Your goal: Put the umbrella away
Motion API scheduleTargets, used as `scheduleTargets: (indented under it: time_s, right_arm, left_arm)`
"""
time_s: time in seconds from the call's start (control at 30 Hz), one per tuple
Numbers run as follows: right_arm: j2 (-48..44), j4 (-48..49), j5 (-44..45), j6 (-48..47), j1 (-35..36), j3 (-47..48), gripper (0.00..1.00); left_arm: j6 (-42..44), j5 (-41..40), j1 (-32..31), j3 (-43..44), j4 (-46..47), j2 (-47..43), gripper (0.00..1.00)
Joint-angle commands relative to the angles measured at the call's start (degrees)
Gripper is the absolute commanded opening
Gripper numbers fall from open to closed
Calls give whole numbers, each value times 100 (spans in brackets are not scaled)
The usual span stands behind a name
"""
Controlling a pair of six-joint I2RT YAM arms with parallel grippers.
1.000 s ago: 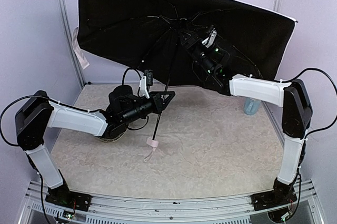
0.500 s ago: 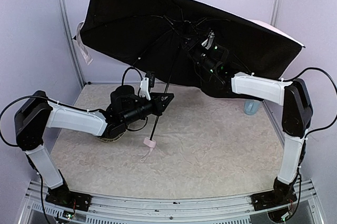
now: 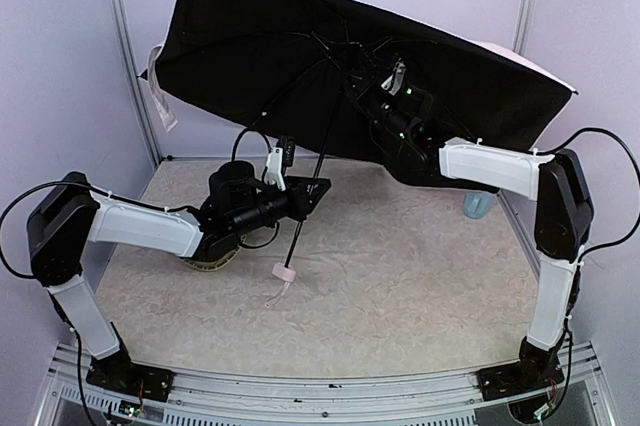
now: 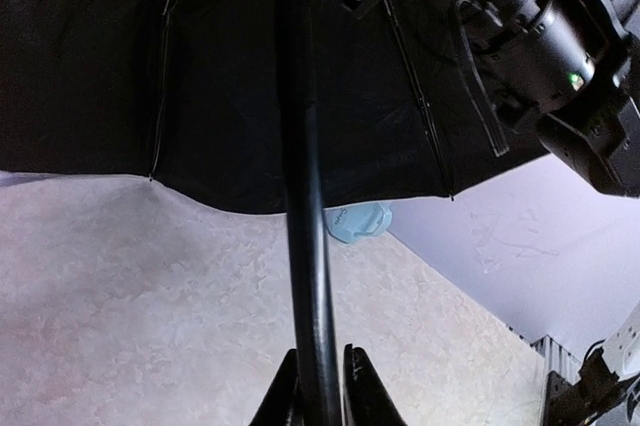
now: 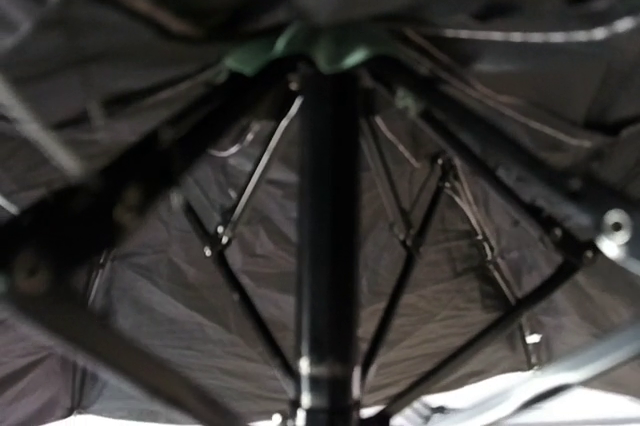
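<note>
Your left gripper is loosely holding the black shaft of the umbrella at the bottom centre of the left wrist view. Its two fingertips are resting on either side of the rod, with a small gap showing at the right one. In the overhead view that grip is sitting at mid-frame, on the lower stretch of the shaft. The small pink handle is hanging just below and left of it, above the mottled table.

Your right gripper is reaching up into the centre of the open canopy, where the black ribs are fanning out from a green hub. The right wrist view is too blurred and crowded to tell how far those fingers are apart or whether they are holding anything.

The umbrella is standing fully open and tilting across the upper half of the overhead frame, its dark underside facing you. A pale pink strap tab is dangling at its left edge. A pale blue object is lying on the table at the right, beneath the canopy's rim.
</note>
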Motion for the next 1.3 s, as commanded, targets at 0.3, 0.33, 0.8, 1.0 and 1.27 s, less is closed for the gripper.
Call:
scheduleTargets:
  time_s: [0.3,0.33,0.8,1.0,1.27]
  right_arm:
    - [-299,334,3,-1431,-39,626,0]
    - [-293,364,-35,-1452,-39,657,0]
    - [59,-98,-784,-1622,-40,1570,0]
    - [27,-240,-759,-1860,-33,1513,0]
    - [50,-1759,-156,-3517,421,1259,0]
  left_arm:
    - [115,1249,186,-284,461,563,55]
    - [70,1249,210,-305,482,642,56]
    - [-70,1149,266,-472,773,1073,18]
    - [-268,1131,259,-488,953,1072,0]
    - [-685,809,333,28,1421,754,0]
